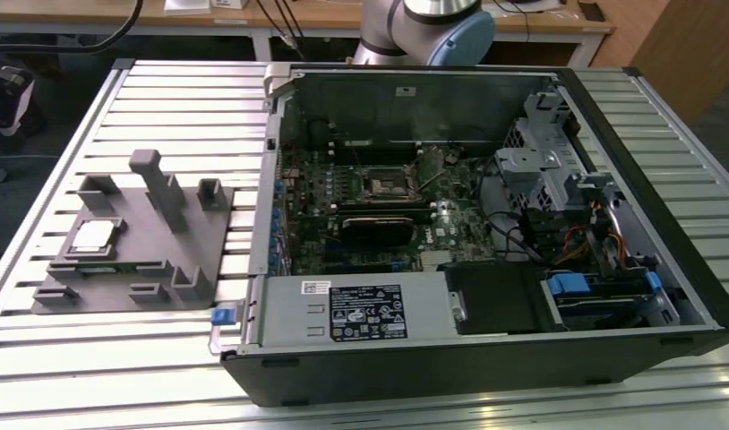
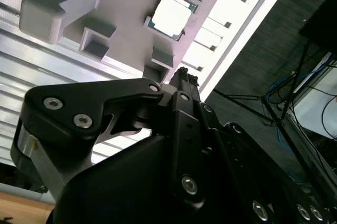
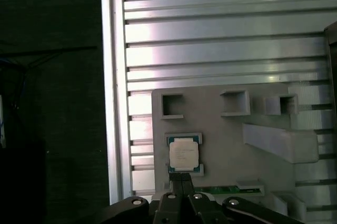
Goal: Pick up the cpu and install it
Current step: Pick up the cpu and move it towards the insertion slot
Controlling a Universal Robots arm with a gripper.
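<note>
The cpu (image 1: 92, 237), a small square chip with a pale silver top, lies flat in a recess of the grey fixture (image 1: 150, 255) at the exterior view's left. In both wrist views the cpu (image 3: 184, 154) (image 2: 171, 16) sits just beyond the tips of my gripper (image 3: 181, 179) (image 2: 184, 75). The black fingers are shut together with nothing between them, well above the chip and apart from it. The black socket frame (image 1: 385, 184) sits on the motherboard inside the open computer case (image 1: 484, 358).
A long green memory stick (image 3: 231, 188) lies in the fixture beside the cpu. Grey posts (image 1: 161, 193) rise from the fixture. The slatted metal table (image 1: 150, 98) ends close to the fixture, with dark floor (image 3: 52, 103) beyond. The arm's base (image 1: 424, 31) stands behind the case.
</note>
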